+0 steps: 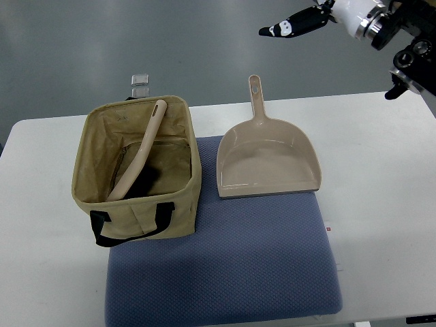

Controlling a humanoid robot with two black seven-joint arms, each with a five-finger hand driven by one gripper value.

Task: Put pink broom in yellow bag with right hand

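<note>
The yellow-tan fabric bag (136,218) stands open on the left part of the blue mat. The pinkish-beige broom (139,153) is inside it, handle leaning up against the bag's far rim, brush end down at the bottom. My right hand (289,27) is raised at the top right, well away from the bag, with black fingers stretched out leftward and nothing in them. No left arm shows.
A matching beige dustpan (266,160) lies on the mat right of the bag, handle pointing away. The blue mat (231,266) covers the middle of the white table (381,177). A small clear object (139,80) sits beyond the table's far edge.
</note>
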